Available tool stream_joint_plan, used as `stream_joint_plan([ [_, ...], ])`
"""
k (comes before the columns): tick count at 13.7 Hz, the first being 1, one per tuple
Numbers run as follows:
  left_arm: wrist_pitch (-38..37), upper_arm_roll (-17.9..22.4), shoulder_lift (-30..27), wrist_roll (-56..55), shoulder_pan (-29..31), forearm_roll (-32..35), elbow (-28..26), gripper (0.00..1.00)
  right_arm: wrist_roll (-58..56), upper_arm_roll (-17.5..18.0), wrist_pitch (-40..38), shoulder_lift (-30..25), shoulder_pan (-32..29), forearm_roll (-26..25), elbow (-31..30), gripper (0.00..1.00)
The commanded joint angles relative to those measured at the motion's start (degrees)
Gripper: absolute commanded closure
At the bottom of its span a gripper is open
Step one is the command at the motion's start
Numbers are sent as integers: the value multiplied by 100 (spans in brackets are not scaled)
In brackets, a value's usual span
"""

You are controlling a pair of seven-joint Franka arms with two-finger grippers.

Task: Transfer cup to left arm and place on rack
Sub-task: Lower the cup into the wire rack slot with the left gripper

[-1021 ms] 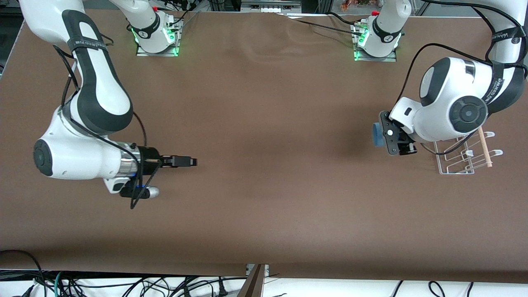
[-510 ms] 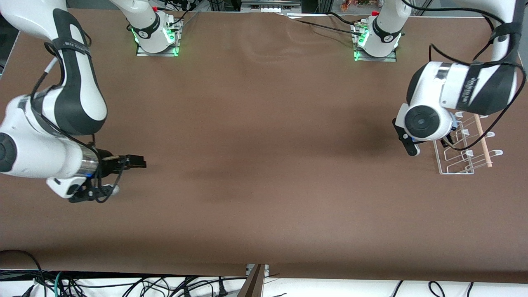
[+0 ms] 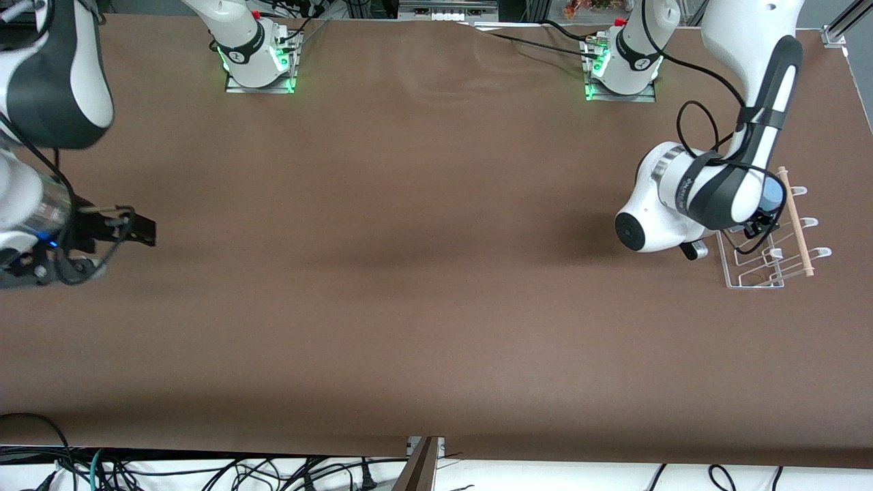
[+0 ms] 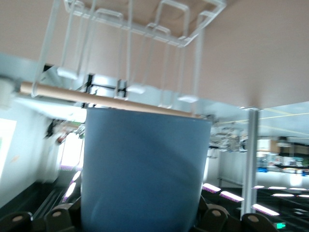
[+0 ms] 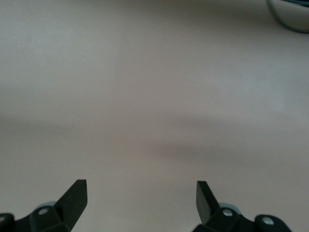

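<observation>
Over the rack [image 3: 771, 262], left gripper [image 3: 762, 219] holding cup [image 4: 145, 174], right gripper [image 5: 141, 198] empty

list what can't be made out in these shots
- Left gripper: front view, hidden under its own arm over the rack.
- Cup: left wrist view, base cut off by the frame edge; front view shows only a sliver.
- Right gripper: front view, arm cropped by the frame edge.
</observation>
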Motion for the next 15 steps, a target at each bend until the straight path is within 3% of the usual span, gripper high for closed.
stream_joint_plan([
  [1, 392, -26, -504, -269, 240, 764, -804, 100, -83, 31, -29, -602, -130, -82, -389, 0],
  [4, 981, -26, -540, -269, 654, 976, -1007, 100, -57, 40, -116, -795, -130, 23, -651, 0],
  [7, 1070, -17, -531, -269, 699, 1065, -1095, 100, -30, 31, -257, -840, -218, 463, -705, 0],
  [15, 1561, -26, -417, -269, 1042, 1381, -1227, 100, -83, 49, -231, -664, -218, 428, -503, 0],
])
